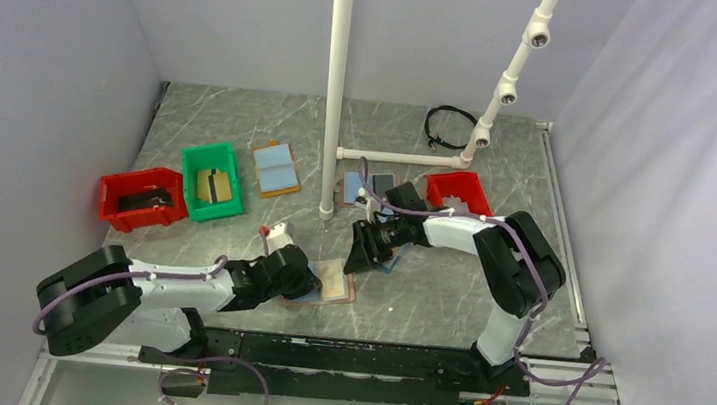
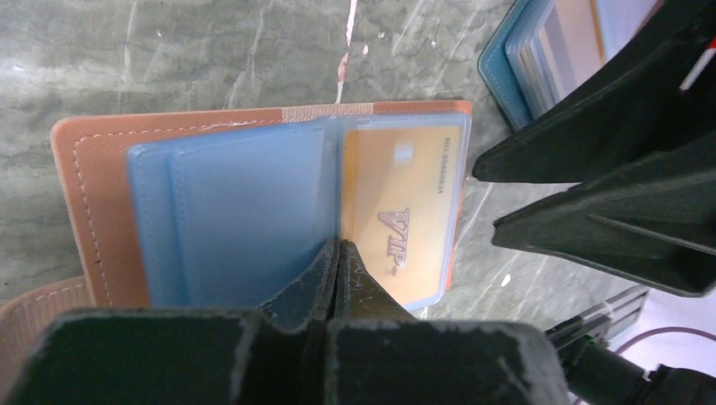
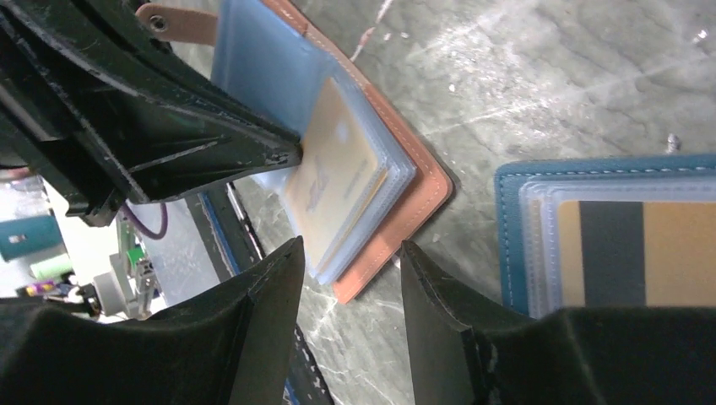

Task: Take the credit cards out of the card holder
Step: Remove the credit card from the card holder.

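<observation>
The card holder (image 1: 350,186) lies open behind the white pole, and its right half shows a dark grey credit card (image 1: 384,183); it appears only in the top view. My left gripper (image 1: 298,279) (image 2: 339,246) is shut, its tips pressing on the centre fold of a different tan-rimmed holder (image 1: 334,282) (image 2: 89,194) that holds a gold VIP card (image 2: 405,211). My right gripper (image 1: 362,253) (image 3: 350,245) is open and empty, hovering over that holder's corner (image 3: 397,224). The left gripper's fingertips (image 3: 283,156) also show in the right wrist view.
A teal-rimmed holder (image 3: 511,245) with a yellow-striped card (image 3: 642,253) lies under my right wrist. A tan holder with both halves blue (image 1: 276,169), a green bin (image 1: 211,180) and two red bins (image 1: 142,198) (image 1: 458,191) stand further back. A white pipe frame (image 1: 334,89) rises mid-table.
</observation>
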Controlling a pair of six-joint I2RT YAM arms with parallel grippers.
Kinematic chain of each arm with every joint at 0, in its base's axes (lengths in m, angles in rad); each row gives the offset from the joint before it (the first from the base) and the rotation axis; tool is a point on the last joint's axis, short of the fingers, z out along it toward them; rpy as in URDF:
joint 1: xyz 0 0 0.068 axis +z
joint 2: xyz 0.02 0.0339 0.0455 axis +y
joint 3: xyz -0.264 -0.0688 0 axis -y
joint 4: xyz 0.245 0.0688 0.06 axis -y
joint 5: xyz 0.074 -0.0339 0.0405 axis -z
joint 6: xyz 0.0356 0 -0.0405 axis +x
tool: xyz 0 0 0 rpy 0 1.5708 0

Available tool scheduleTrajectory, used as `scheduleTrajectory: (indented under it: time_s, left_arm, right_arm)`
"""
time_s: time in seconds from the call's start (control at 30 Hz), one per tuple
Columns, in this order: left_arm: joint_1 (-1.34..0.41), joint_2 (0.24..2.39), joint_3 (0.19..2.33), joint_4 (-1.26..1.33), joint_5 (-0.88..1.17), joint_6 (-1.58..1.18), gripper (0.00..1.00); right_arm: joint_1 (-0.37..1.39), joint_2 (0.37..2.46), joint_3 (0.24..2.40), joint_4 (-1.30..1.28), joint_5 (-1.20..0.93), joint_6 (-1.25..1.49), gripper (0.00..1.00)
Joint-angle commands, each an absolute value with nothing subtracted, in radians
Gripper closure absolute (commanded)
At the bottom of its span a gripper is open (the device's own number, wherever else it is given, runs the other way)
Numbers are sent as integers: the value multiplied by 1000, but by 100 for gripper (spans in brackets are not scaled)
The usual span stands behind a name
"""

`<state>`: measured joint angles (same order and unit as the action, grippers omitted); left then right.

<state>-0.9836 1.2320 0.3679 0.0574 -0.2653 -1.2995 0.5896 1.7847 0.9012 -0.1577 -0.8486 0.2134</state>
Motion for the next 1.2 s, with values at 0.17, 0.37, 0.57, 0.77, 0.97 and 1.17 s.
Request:
scheduleTrajectory:
  time_s: [0.17,0.37,0.57,0.77,0.97,1.17]
  left_arm:
    - [-971,1220,275,165,-251,-1359,100]
    - [-969,1240,283,216,-226,-1322,100]
    - [-968,1272,278,269,-202,-1314,100]
    - [-963,1254,257,261,-213,-1333,100]
    - [-960,1242,259,258,-206,-1327,100]
    - [-960,1234,244,280,-205,-1334,100]
  right_arm:
    - [587,1820,922,-123,-842,310,55]
    - [593,1824,924,-110,-902,323,65]
    - [595,1828,944,-149,-856,290,64]
    - [584,1735,942,-164,-738,235,59]
    - [595,1770,949,-165,-828,245,57]
    - [602,1804,954,-173,-838,255,58]
